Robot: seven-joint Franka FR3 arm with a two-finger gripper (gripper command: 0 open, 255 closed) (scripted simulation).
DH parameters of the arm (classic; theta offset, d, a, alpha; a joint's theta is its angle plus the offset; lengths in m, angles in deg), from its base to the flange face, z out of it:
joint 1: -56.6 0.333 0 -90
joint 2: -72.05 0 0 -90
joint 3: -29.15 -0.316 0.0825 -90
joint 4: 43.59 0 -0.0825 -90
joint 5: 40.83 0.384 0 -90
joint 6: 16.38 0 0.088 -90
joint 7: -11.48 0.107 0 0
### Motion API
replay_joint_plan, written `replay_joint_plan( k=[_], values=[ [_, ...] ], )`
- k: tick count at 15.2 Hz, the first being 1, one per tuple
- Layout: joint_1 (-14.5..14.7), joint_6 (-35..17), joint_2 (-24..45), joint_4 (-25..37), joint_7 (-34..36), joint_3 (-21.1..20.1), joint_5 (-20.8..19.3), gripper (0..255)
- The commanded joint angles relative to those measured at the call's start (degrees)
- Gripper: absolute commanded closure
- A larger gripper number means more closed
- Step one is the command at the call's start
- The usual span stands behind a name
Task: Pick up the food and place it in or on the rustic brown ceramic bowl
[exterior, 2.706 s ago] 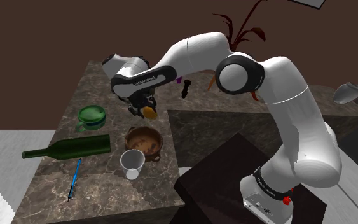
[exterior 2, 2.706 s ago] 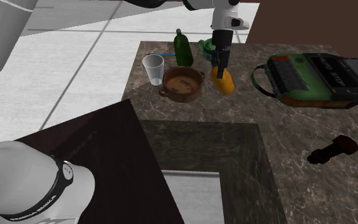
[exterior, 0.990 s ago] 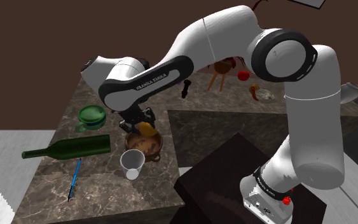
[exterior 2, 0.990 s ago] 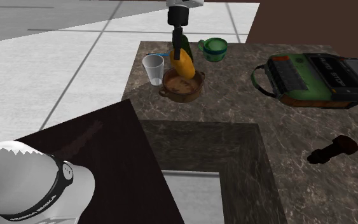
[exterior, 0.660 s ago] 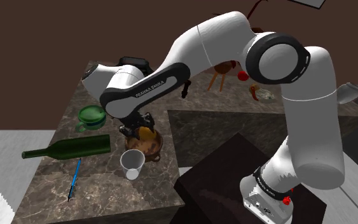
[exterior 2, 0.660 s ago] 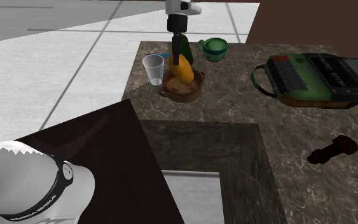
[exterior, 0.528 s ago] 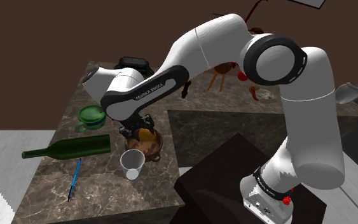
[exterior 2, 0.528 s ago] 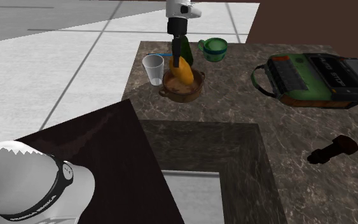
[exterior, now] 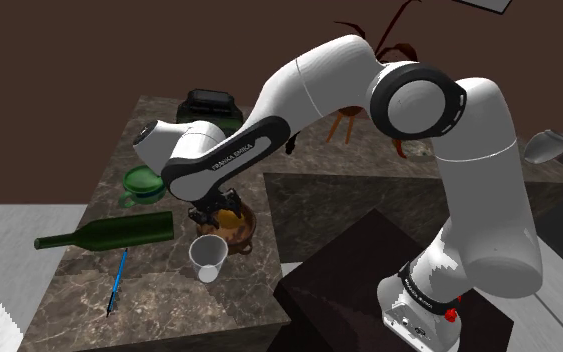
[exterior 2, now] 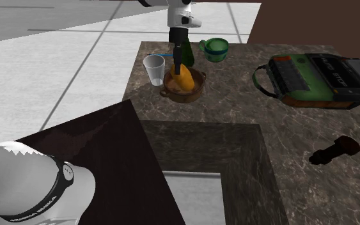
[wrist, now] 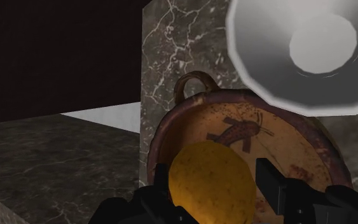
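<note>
Shoulder view: gripper (exterior: 218, 213) is low over the bowl (exterior: 244, 235) on the counter (exterior: 159, 290), with the orange food (exterior: 230, 214) at its tip, inside the rim. A white cup (exterior: 207, 258) stands just beside the bowl, and a green bottle (exterior: 104, 233) lies near.

Second exterior view: food (exterior 2: 185, 80) rests in or just above the bowl (exterior 2: 169, 92). The gripper (exterior 2: 178, 64) comes down upright onto it.

Wrist view: fingers (wrist: 161, 183) are partly spread and sit close against both flanks of the food (wrist: 212, 181), apparently clasping it at its widest part over the bowl (wrist: 171, 130). Contact on the far pad is not certain.

Assessment: the food looks rounded and smooth, probably light and fairly firm. The mid-body hold is correct, since a grip nearer an end would likely slip. It may roll on release.
</note>
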Motion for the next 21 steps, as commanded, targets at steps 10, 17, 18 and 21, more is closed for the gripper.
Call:
replay_joint_plan(
  k=[10, 17, 18, 21],
  values=[
    [0.00, -0.10, 0.09, 0.02, 0.01, 0.03, -0.04, 0],
    [1.68, 6.93, 0.47, 7.65, -1.08, -0.50, 1.02, 0],
    [1.68, 6.93, 0.48, 7.65, -1.09, -0.50, 1.02, 0],
    [1.68, 6.94, 0.48, 7.65, -1.09, -0.50, 1.02, 0]
  ],
)
